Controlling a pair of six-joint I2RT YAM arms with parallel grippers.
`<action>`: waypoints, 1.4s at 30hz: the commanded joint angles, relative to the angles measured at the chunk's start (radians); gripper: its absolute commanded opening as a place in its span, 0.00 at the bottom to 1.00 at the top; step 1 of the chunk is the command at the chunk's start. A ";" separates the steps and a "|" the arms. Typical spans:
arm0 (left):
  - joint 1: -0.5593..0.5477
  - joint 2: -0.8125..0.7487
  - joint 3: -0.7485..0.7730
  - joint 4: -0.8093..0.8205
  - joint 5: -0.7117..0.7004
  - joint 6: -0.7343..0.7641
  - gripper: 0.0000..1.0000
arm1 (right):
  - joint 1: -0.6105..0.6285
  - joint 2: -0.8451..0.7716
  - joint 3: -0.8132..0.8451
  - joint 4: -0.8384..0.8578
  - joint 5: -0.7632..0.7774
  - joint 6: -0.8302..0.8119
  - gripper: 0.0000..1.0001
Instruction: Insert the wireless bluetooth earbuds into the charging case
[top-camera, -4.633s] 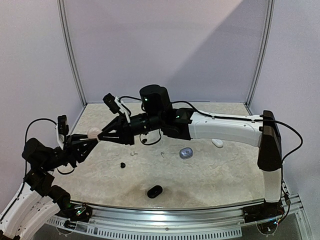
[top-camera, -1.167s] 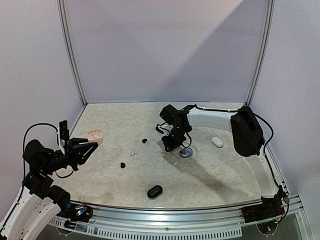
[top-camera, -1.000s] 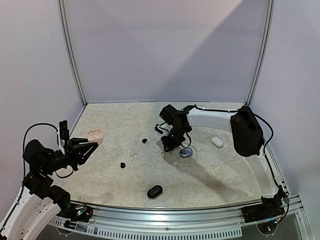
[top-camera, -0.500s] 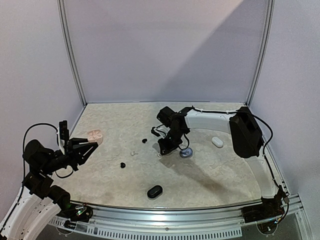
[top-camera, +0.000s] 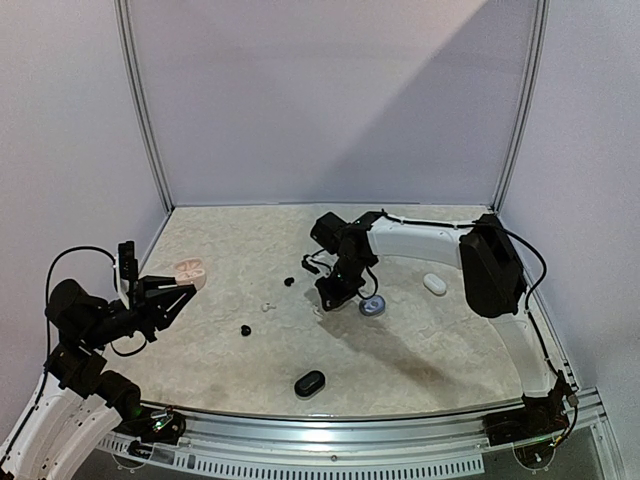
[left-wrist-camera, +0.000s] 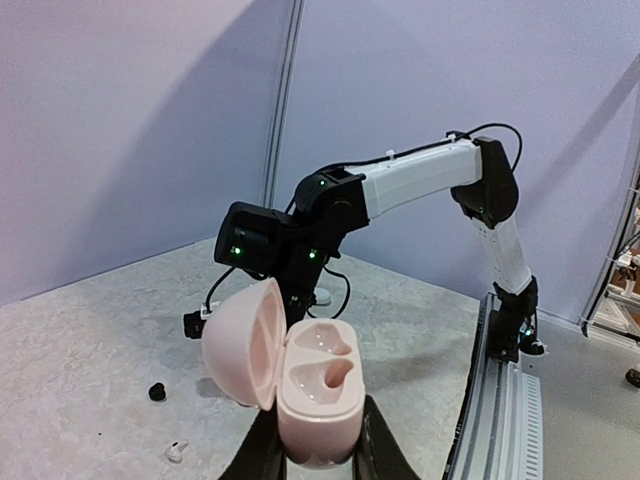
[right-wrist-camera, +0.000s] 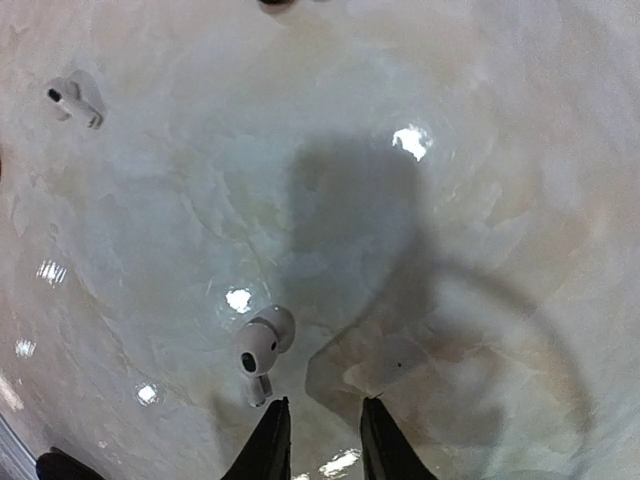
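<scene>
White earbud lying on the tabletop, just in front of the right jaws, held a little apart with nothing between. Second white earbud lying farther off. Open pink case clamped in the left jaws, lifted above the tabletop. Black case near the front edge.
</scene>
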 joint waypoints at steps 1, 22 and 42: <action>0.013 -0.014 0.000 0.011 0.007 0.009 0.00 | 0.013 -0.029 0.063 -0.037 0.052 -0.016 0.32; 0.013 -0.018 -0.001 0.009 0.013 0.016 0.00 | 0.073 0.116 0.184 -0.041 0.127 0.023 0.37; 0.013 -0.028 -0.002 0.008 0.015 0.021 0.00 | 0.083 0.091 0.190 -0.039 0.096 0.066 0.03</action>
